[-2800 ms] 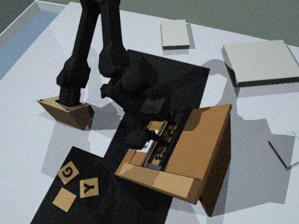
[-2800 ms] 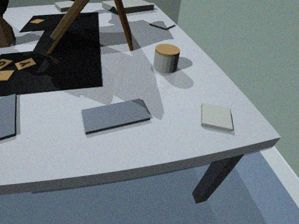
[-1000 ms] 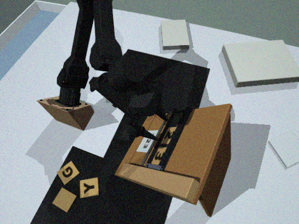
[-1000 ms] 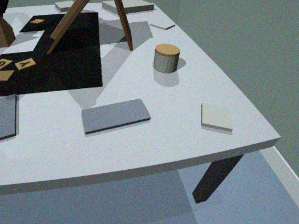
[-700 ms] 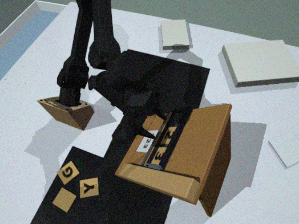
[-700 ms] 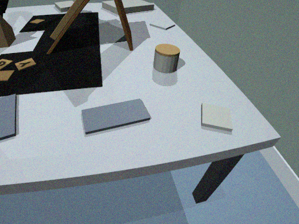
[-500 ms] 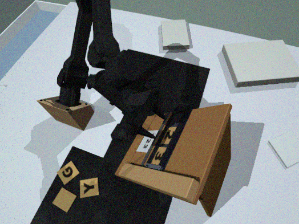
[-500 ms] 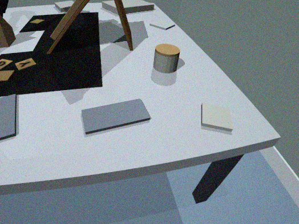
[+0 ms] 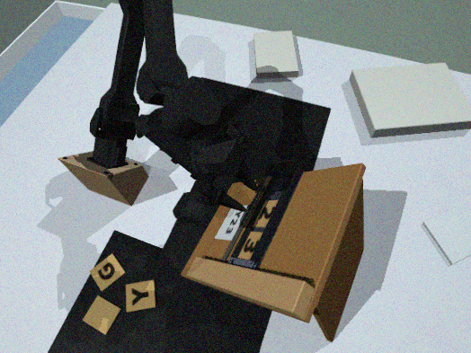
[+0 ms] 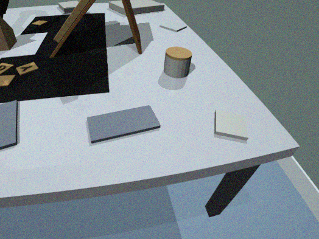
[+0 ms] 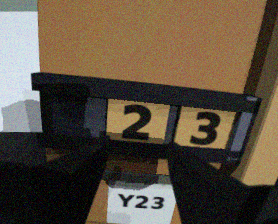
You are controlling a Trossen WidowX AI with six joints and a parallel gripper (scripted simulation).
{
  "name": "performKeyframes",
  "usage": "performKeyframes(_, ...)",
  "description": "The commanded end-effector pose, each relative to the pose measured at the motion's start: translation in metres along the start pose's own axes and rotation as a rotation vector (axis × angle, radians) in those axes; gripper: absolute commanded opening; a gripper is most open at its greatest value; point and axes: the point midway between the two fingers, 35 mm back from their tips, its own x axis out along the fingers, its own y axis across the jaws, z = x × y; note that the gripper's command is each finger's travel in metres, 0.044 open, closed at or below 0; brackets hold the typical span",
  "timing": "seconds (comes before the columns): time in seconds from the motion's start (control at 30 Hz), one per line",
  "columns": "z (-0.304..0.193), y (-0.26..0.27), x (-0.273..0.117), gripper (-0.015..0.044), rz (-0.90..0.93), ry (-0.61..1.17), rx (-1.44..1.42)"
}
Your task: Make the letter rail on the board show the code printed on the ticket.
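The board (image 9: 315, 209) (image 11: 150, 40) carries the dark letter rail (image 11: 145, 92) and the ticket (image 9: 226, 232) (image 11: 142, 212), printed Y23. In the rail are tile 2 (image 9: 269, 214) (image 11: 137, 120) and, to its right, tile 3 (image 9: 249, 245) (image 11: 206, 127); a narrow strip shows between them. Left of the 2 no tile shows. Tile G (image 9: 107, 271) (image 10: 3, 67), tile Y (image 9: 140, 295) (image 10: 27, 68) and a tile with no visible letter (image 9: 102, 314) (image 10: 6, 80) lie on the black mat. My gripper (image 9: 252, 197) (image 11: 139, 145) is open, partly closed and empty, before the 2.
Another tile (image 10: 39, 22) lies on the mat's far part. A lidded can (image 10: 177, 62), a grey slab (image 10: 123, 124), a small pale block (image 10: 231, 124) and two pale blocks (image 9: 276, 53) (image 9: 406, 97) stand on the counter (image 10: 189, 154).
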Motion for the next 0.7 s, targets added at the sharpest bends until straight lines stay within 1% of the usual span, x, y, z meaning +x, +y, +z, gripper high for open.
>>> performKeyframes(0.0, 0.0, 0.0, 0.0, 0.0111, 0.0, 0.0, 0.0)
performKeyframes(0.13, 0.0, 0.0, 0.0, 0.0006, 0.0, 0.0, 0.0)
performKeyframes(0.17, 0.0, 0.0, 0.0, 0.0, 0.0, 0.0, 0.0)
performKeyframes(0.43, 0.002, -0.001, 0.002, 0.0, -0.005, 0.021, 0.001)
performKeyframes(0.67, 0.016, 0.002, 0.016, 0.0, -0.041, 0.255, 0.002)
